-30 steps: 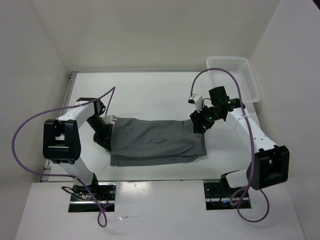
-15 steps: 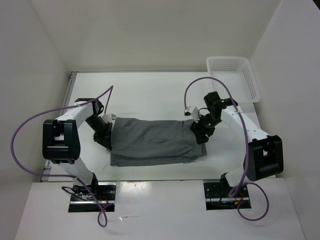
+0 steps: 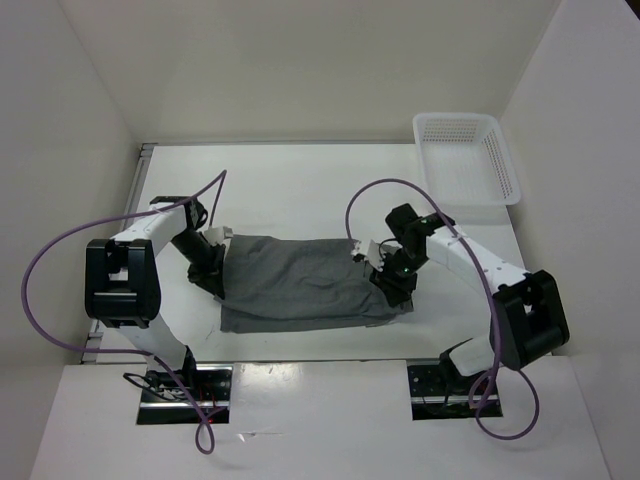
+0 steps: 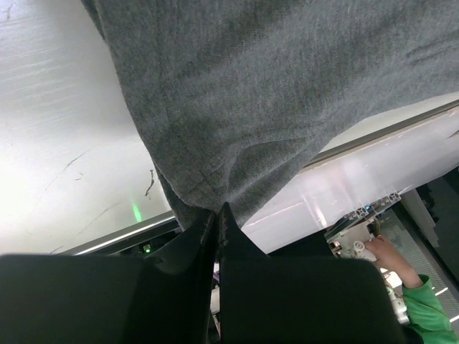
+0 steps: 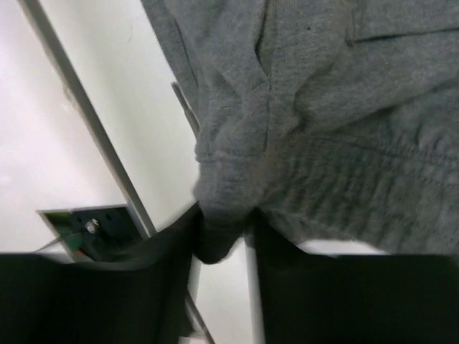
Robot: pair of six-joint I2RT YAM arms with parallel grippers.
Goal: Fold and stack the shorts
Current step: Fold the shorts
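The grey shorts (image 3: 300,280) lie spread across the middle of the table, folded lengthwise, with the waistband at the right end. My left gripper (image 3: 212,272) is shut on the left leg hem of the shorts (image 4: 237,107), with the cloth pinched between its fingers (image 4: 179,258). My right gripper (image 3: 385,283) is closing on a bunched bit of the waistband corner (image 5: 237,193) over the right part of the shorts. A drawstring end shows beside the waistband.
A white perforated basket (image 3: 470,160) stands at the far right corner of the table. The table's near edge (image 3: 320,355) runs just below the shorts. Purple cables loop above both arms.
My right gripper has moved toward the near edge and started to close on the waistband corner. The left gripper has barely moved.
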